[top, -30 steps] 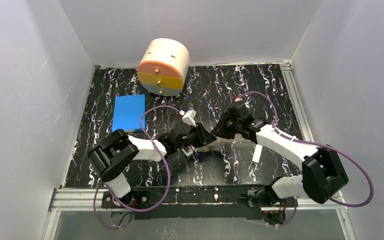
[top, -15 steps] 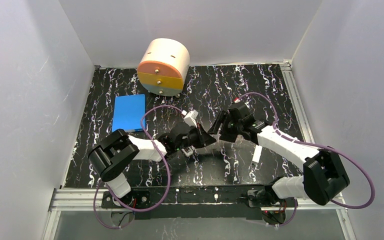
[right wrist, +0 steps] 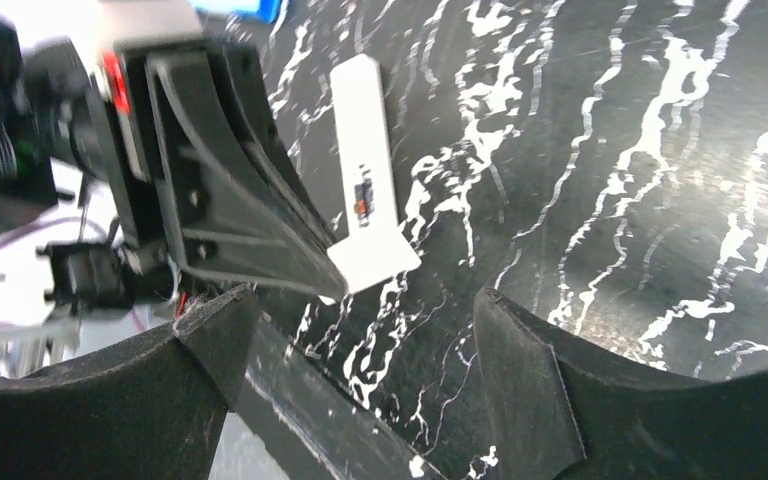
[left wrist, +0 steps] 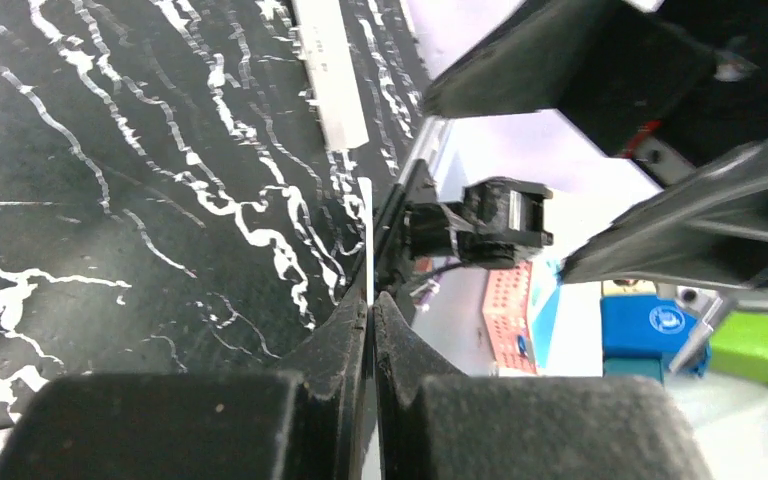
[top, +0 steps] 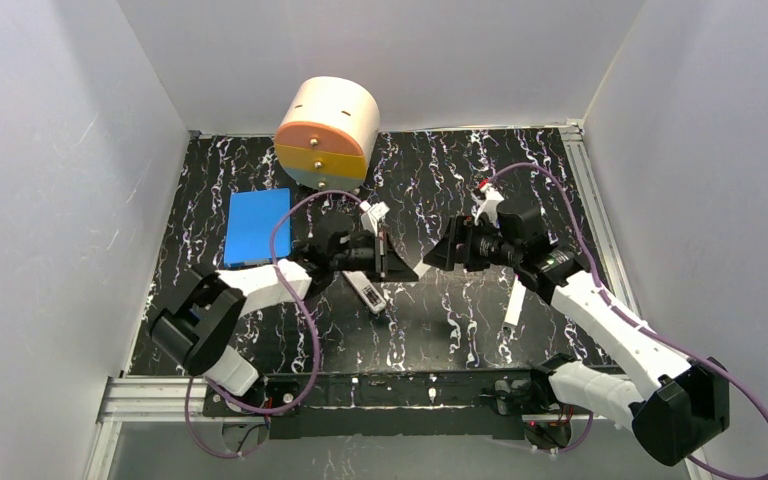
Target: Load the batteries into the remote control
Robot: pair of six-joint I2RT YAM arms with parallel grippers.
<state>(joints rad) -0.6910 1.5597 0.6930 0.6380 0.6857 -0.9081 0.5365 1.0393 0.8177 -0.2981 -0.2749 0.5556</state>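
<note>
Battery loading, approach stage: the step seems best done by pinning the remote control flat with one arm while the other works slowly at its battery bay. The remote lies label-side up on the table; no batteries can be made out. The left gripper is pressed together on a thin white piece above the table, and the right gripper is spread wide and empty just beside that piece.
</note>
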